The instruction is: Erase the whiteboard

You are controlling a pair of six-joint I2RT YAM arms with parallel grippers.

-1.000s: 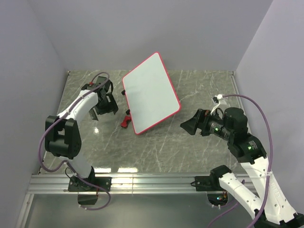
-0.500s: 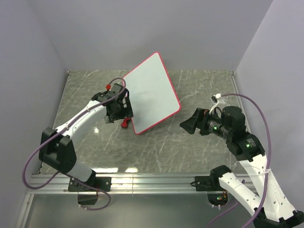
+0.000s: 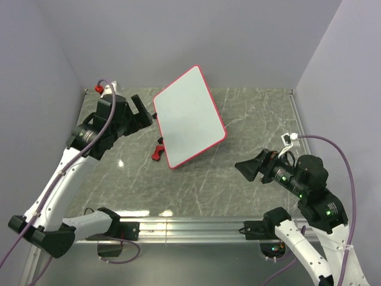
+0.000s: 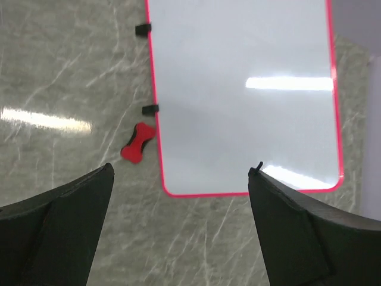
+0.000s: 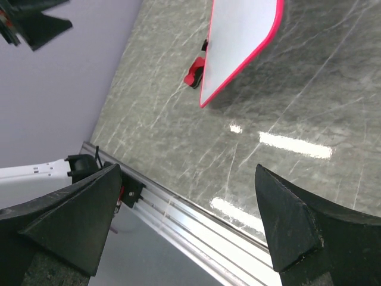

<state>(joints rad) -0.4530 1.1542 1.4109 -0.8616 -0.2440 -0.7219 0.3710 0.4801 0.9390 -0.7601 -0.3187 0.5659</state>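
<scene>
Two hands, both empty, both backed off since half a second ago. Right hand (image 3: 247, 168) sat nearest, over the near-right desk (image 3: 250, 119). It had pulled back toward its own base, well apart from the board. Its fingers were spread wide in the wrist view, nothing between them.

Eraser (image 3: 158, 151) lay on the desk just beside the board's left edge, next to one black foot. Same spot as a second ago; neither hand carried it.

Whiteboard (image 3: 189, 116) sat mid-desk toward the far side, skewed diagonally, one corner reaching toward the back wall. It had not shifted across the three frames. Its face read plain white in both the top and left wrist views, only lamp glare, no marks I could see.

Left hand (image 3: 141, 113) was farthest. Half a second ago it was down at the board's left edge, right by the eraser. By this frame it had lifted and moved slightly toward the back, looking down on board and eraser. Fingers were parted wide, holding nothing.

My read: clean face plus both arms retreating suggests the wiping was done and this was the pull-out. If any marks remained, the eraser would need regrasping first.
</scene>
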